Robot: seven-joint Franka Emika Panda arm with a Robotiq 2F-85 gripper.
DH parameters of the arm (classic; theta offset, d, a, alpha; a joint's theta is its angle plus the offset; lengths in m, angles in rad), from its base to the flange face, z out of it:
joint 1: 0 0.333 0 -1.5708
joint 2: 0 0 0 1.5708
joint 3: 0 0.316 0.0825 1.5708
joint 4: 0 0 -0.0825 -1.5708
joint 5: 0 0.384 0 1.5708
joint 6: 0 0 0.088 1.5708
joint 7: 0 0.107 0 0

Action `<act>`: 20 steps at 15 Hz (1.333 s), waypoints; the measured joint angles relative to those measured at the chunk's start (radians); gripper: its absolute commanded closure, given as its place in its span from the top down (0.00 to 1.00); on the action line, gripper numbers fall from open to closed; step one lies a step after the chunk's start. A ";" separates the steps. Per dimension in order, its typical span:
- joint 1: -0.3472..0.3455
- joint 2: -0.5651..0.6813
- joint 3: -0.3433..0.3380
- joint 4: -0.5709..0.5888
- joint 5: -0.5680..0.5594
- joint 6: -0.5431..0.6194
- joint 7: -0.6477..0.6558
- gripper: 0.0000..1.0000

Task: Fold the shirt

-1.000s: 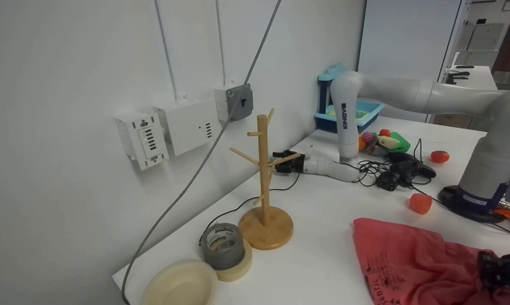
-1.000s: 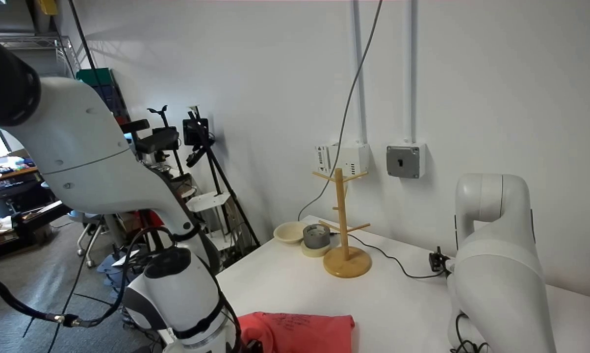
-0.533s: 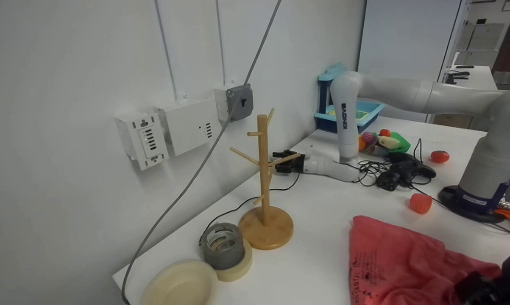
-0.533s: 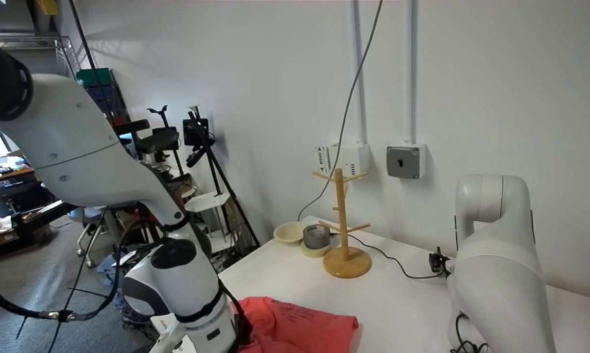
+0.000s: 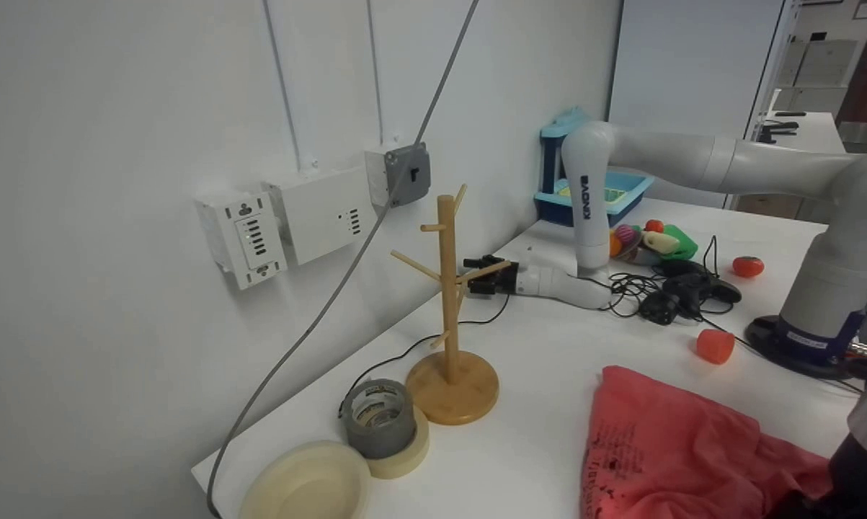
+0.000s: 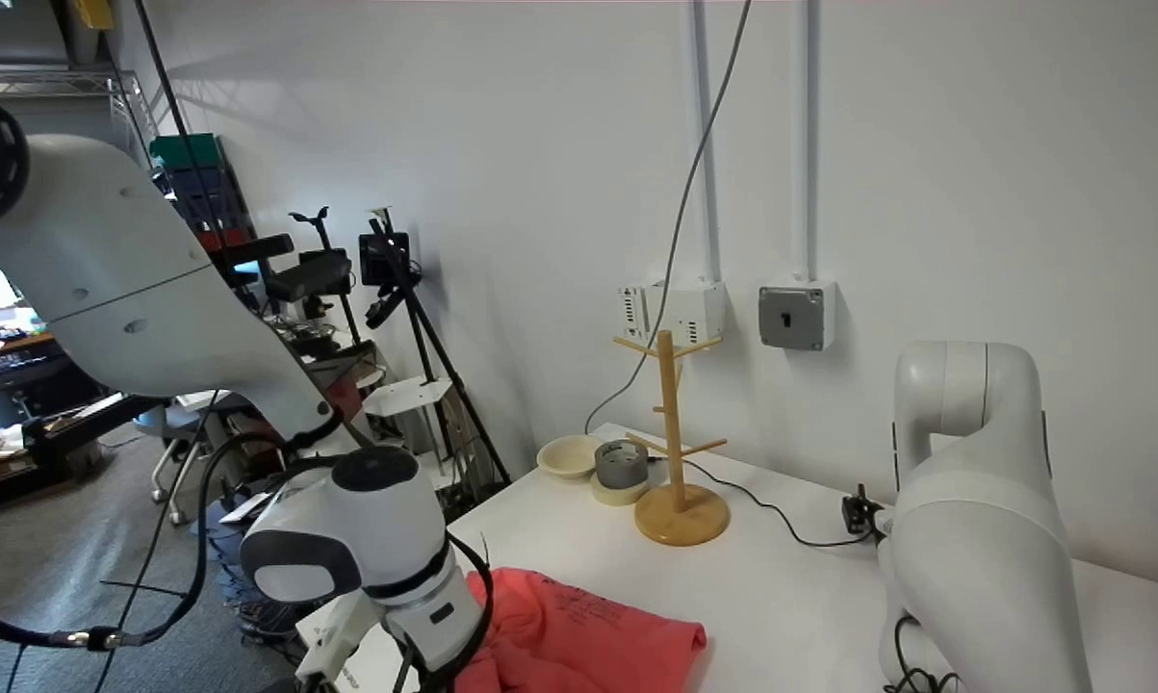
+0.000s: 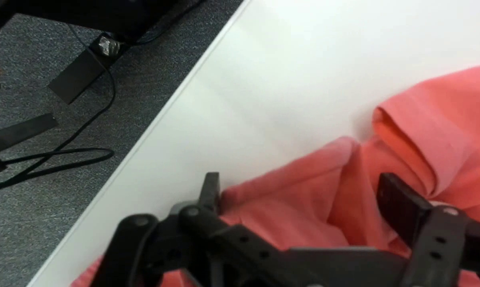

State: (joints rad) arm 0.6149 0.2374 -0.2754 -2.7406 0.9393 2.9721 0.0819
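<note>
I find the shirt rumpled on the table, well apart from the edge that meets the wall, the wooden peg stand between; part of it lies near the edge bordering the floor in the wrist view. The gripper is spread wide over the cloth, with nothing confirmed in its hold: 1 finger sits just outside the hem, the opposite finger among loose folds. Hazard 1: closing here would, in my judgement, bunch several layers, because the cloth between the fingers is creased, and the fold would come out skewed. Hazard 2: a shallow bite at the hem could slip on lifting. Hazard 3: a pull toward the floor-side edge could carry slack over it, since the bare strip there is narrow. Not verifiable: whether the fingertips touch cloth or table, the wrist view being blurred at the gripper; the gripper's setting from the exterior views, where the arm hides it or the view crops it to a dark shape; the rest of the shirt, cut off in all 3 views; and the wording of the print on the cloth, too small for me to read.
</note>
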 measured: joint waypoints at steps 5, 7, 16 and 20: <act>0.166 -0.091 -0.202 0.000 -0.419 -0.187 0.117 1.00; 0.209 -0.148 -0.258 0.007 -0.581 -0.277 0.155 1.00; -0.173 -0.358 0.167 0.135 -0.830 -0.593 0.215 1.00; -0.264 -0.344 0.279 0.137 -0.829 -0.592 0.205 1.00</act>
State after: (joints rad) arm 0.3504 -0.1071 0.0032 -2.6040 0.1106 2.3800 0.2873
